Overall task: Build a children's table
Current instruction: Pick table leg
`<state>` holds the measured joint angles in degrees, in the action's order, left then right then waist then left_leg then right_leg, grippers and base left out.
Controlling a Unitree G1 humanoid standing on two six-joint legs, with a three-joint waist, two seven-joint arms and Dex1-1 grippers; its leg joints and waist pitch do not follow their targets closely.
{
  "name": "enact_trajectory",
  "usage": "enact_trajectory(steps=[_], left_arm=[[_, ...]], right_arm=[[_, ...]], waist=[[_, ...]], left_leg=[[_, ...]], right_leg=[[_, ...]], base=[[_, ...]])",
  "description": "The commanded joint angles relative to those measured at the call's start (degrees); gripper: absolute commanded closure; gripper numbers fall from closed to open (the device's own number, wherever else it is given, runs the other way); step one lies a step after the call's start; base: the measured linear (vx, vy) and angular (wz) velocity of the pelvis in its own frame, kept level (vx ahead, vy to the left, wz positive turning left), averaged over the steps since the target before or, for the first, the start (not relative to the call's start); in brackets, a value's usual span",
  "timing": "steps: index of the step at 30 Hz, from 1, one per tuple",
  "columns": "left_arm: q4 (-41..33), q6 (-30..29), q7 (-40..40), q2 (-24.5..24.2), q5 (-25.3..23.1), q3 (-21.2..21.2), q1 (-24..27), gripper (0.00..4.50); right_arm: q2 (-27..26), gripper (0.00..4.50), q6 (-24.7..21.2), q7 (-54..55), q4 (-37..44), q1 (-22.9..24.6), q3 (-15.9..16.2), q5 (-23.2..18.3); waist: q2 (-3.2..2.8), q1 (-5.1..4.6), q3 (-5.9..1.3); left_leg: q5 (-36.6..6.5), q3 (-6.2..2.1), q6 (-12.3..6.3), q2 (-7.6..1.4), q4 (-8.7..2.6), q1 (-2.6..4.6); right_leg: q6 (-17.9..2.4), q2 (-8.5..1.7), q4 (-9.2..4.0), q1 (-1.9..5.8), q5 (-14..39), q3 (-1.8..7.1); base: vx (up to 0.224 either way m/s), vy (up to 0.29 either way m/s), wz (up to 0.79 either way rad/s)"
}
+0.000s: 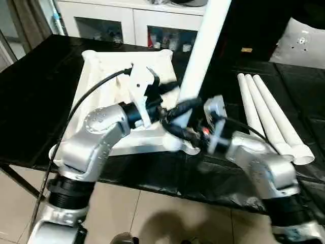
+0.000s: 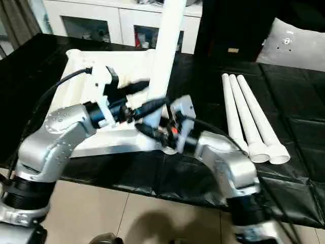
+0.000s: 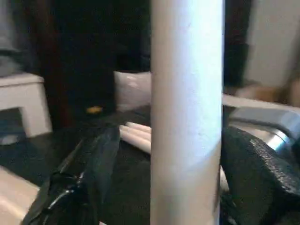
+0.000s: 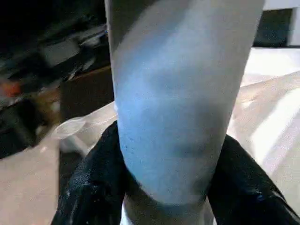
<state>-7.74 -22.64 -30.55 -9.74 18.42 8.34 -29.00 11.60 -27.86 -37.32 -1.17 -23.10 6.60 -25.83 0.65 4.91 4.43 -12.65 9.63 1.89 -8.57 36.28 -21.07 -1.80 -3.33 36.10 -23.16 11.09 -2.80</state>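
Standing upright at the near corner of the ribbed white top (image 1: 109,76), a smooth tapered leg (image 1: 203,46) rises past the frame's edge; three spare legs (image 1: 271,117) lie side by side on the black counter (image 1: 35,91), open room around them.

Left wrist view: the left hand (image 3: 154,187) brackets the leg, fingers spread, a gap on one side.

Right wrist view: the right hand (image 4: 164,187) has its textured black fingers (image 4: 93,183) pressed against the leg's sides.

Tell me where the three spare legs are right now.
The three spare legs lie side by side on the black work table, right of the upturned tabletop and right gripper.
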Motion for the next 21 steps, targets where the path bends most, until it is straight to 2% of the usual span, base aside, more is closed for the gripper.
enact_trajectory(steps=[1, 2, 5, 9, 13, 15, 20, 21], left_arm=[[-0.17, 2.76, 4.82, 1.14, -3.55, 0.55, 0.48, 0.95], [0.13, 3.3, 6.11, 1.87, -4.2, 0.55, 0.7, 1.11], [0.95, 5.26, 7.43, 3.35, -6.24, 2.1, 1.56, 1.21], [1.19, 5.85, 8.65, 4.72, -8.05, 3.86, 2.25, 1.21], [1.41, 5.64, 9.23, 5.46, -8.12, 4.33, 2.46, 1.21], [1.52, 5.73, 9.63, 6.11, -8.08, 4.32, 2.81, 1.21], [1.86, 4.41, 8.32, 6.08, -7.25, 4.69, 3.47, 1.21], [1.78, 4.34, 8.03, 6.02, -7.2, 4.86, 3.63, 1.21]], right_arm=[[-0.29, 2.57, 1.44, 2.09, -0.47, -0.58, -1.71, 0.98], [-0.52, 2.57, 1.55, 2.52, -0.68, -0.61, -1.83, 1.1], [-1.07, 2.57, 1.89, 3.56, -1.23, -0.82, -2.02, 1.56], [-1.68, 2.57, 1.99, 4.38, -1.31, -1.01, -2.13, 2.01], [-1.7, 2.57, 2.09, 4.67, -1.51, -1.16, -2.18, 2.11], [-1.7, 2.57, 2.16, 4.86, -1.45, -1.11, -2.24, 2.22], [-1.57, 2.57, 1.96, 4.33, -1.28, -1.24, -1.89, 2.49], [-1.45, 2.57, 1.96, 3.8, -1.25, -1.32, -1.55, 2.56]], waist=[[0.33, -0.29, -4.25], [0.44, -0.37, -4.18], [0.47, -0.43, -4.15], [0.49, -0.54, -4.03], [0.57, -0.62, -4.02], [0.82, -0.75, -4.0], [0.83, -1.04, -4.01], [1.02, -1.21, -4.04]], left_leg=[[-2.52, -1.38, -1.27, -4.11, -4.52, 0.2], [-2.56, -1.37, -1.26, -4.12, -4.55, 0.15], [-2.85, -1.4, -1.45, -4.09, -4.55, 0.09], [-3.32, -1.38, -1.64, -4.07, -4.59, 0.15], [-3.2, -1.4, -1.9, -4.12, -4.59, 0.15], [-3.45, -1.34, -1.99, -4.05, -4.57, 0.07], [-3.25, -1.36, -2.32, -4.0, -4.54, -0.01], [-3.31, -1.35, -2.38, -4.01, -4.54, -0.04]], right_leg=[[-10.37, -5.03, -4.16, 3.57, 8.14, 3.13], [-10.27, -5.06, -4.19, 3.53, 8.31, 3.14], [-9.91, -5.04, -4.29, 3.52, 8.68, 3.13], [-9.56, -4.99, -4.39, 3.32, 9.47, 3.13], [-9.85, -5.06, -4.35, 3.3, 9.08, 3.14], [-9.83, -5.05, -4.43, 3.37, 9.53, 3.13], [-9.52, -5.07, -4.5, 3.34, 10.26, 3.11], [-9.48, -5.05, -4.54, 3.37, 10.48, 3.09]], base=[[0.0, 0.0, 0.0], [0.0, 0.0, 0.0], [0.0, 0.0, 0.0], [0.0, 0.0, 0.0], [0.0, 0.0, 0.0], [0.0, 0.0, 0.0], [0.0, 0.0, 0.0], [0.0, 0.0, 0.0]])
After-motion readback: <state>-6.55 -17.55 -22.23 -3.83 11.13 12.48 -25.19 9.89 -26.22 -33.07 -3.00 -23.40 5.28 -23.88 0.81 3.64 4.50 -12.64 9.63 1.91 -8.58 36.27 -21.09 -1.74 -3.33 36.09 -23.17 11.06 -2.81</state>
